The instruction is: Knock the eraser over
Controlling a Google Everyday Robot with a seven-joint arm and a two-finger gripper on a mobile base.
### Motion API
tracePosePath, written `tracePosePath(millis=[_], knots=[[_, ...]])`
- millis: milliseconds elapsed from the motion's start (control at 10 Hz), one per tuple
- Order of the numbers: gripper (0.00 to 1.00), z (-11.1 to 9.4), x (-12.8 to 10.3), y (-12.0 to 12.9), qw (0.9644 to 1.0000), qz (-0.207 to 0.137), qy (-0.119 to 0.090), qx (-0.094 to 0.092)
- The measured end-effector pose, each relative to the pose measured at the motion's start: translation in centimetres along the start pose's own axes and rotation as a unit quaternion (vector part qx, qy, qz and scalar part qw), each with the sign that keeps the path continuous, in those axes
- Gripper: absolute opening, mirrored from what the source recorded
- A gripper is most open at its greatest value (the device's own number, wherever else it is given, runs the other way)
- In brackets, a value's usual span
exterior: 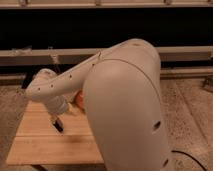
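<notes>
My white arm (120,100) fills the middle and right of the camera view and reaches down to the left over a light wooden table (35,142). Something dark shows just below the arm's wrist (50,92), in the table's left half. Whether it is the black eraser or the dark end of the gripper cannot be told. A small orange thing (79,100) peeks out between the wrist and the big arm link.
The table stands on a speckled floor (187,115). Behind it runs a grey rail (30,54) in front of a dark recess. A black cable (190,159) lies on the floor at the lower right.
</notes>
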Motion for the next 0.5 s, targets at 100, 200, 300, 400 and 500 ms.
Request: tracePosePath(millis=[100, 200, 300, 400, 500], knots=[[0.65, 0.0, 0.0, -0.1, 1.0, 0.001, 0.001, 0.002], [0.65, -0.1, 0.0, -0.4, 1.0, 0.006, 0.001, 0.004], [0.65, -0.1, 0.0, -0.9, 0.9999, 0.012, 0.0, 0.006], [0.65, -0.1, -0.2, -1.5, 0.9997, 0.022, -0.001, 0.007], [0.65, -0.1, -0.4, -2.0, 0.9995, 0.029, -0.001, 0.009]])
